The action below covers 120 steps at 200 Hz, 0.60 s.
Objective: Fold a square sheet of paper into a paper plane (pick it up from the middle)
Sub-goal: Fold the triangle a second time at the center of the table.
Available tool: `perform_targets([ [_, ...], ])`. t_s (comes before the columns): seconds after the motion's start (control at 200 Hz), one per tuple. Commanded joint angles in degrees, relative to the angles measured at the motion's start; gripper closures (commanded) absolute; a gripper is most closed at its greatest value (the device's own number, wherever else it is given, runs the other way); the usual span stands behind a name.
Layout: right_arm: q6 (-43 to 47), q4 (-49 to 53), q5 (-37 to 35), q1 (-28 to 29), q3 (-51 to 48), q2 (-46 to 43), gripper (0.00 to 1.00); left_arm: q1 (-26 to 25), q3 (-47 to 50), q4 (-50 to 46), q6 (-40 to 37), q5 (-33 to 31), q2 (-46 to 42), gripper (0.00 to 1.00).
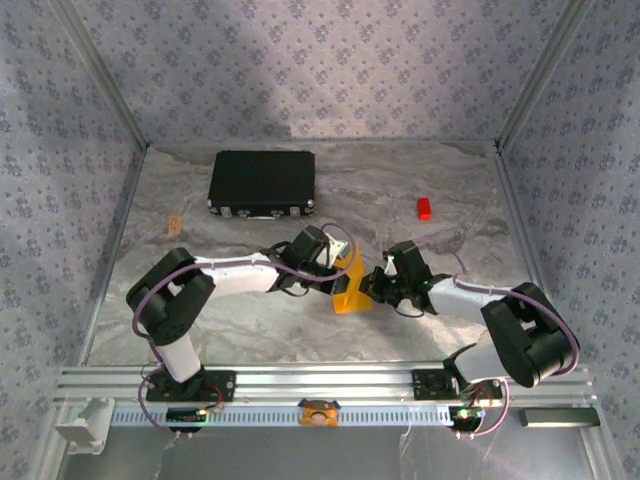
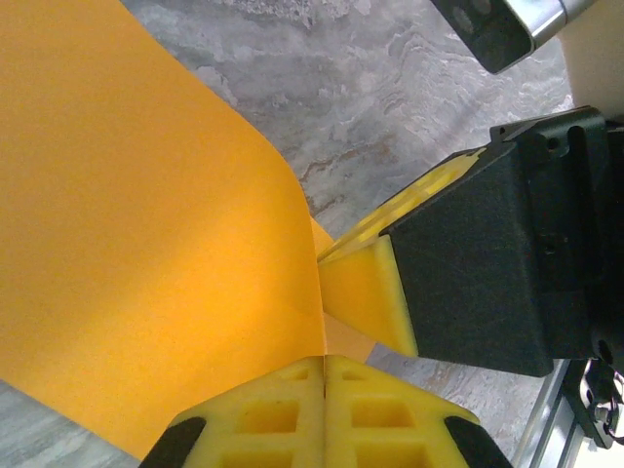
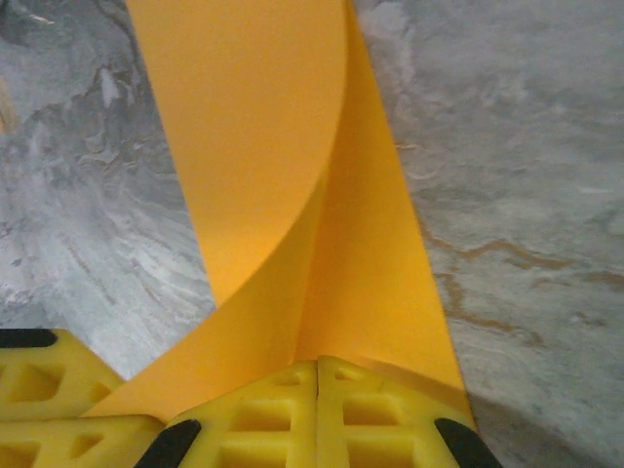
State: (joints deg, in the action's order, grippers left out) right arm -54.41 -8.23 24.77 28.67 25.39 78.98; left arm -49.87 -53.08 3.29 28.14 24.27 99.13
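Note:
The square sheet of paper (image 1: 350, 292) is bright orange-yellow and stands bent up off the table at the centre, between the two arms. My left gripper (image 1: 343, 268) comes in from the left and is shut on the sheet's edge; in the left wrist view its yellow fingertips (image 2: 324, 366) meet on the paper (image 2: 146, 244). My right gripper (image 1: 372, 288) comes from the right and is shut on the same sheet; its fingertips (image 3: 318, 369) pinch where two curved layers of the paper (image 3: 253, 146) join. The two grippers nearly touch. A paper plane is out of view.
A black rectangular case (image 1: 262, 183) lies at the back left of the marbled table (image 1: 250, 320). A small red block (image 1: 424, 208) sits at the back right. A small tan scrap (image 1: 174, 225) lies near the left wall. Patterned walls enclose three sides.

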Motion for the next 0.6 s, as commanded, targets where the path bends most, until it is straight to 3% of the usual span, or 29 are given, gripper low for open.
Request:
perform_targets([
  [0.0, 1.66, 5.75, -3.13, 0.5, 2.12, 1.02, 0.95, 0.43, 0.53, 0.64, -0.32, 1.3, 0.32, 1.0],
  [0.13, 2.87, 7.29, -4.12, 0.84, 2.93, 2.7, 0.95, 0.5, 0.62, 0.31, -0.53, 1.15, 0.71, 1.0],
  [0.345, 7.44, 18.58, -10.81, 1.21, 5.54, 4.42, 0.98, 1.63, 0.32, -1.44, -1.75, 0.99, 1.5, 1.0],
  [0.595, 8.52, 17.37, -10.17, 1.26, 5.37, 4.22, 0.98, 3.28, 0.09, -0.73, -2.1, -1.44, 4.18, 1.0],
])
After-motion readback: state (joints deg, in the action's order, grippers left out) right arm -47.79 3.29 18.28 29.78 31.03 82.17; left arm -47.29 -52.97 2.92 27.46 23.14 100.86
